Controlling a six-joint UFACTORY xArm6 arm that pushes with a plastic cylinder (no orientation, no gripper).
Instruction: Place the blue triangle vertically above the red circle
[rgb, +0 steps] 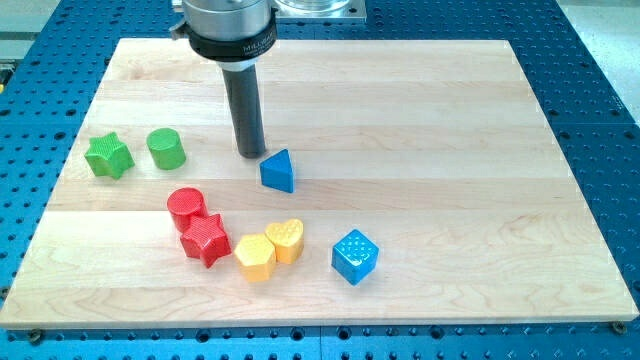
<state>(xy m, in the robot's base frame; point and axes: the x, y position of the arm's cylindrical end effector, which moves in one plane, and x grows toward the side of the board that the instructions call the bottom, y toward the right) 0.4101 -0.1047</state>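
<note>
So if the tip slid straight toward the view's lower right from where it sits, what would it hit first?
My tip would probably meet the blue triangle first; it sits just lower right of the tip, seemingly with a small gap, though depth is unclear.

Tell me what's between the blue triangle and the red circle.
Nothing: in the camera view only bare board separates the blue triangle from the red circle. My tip stands just up-left of the triangle.
</note>
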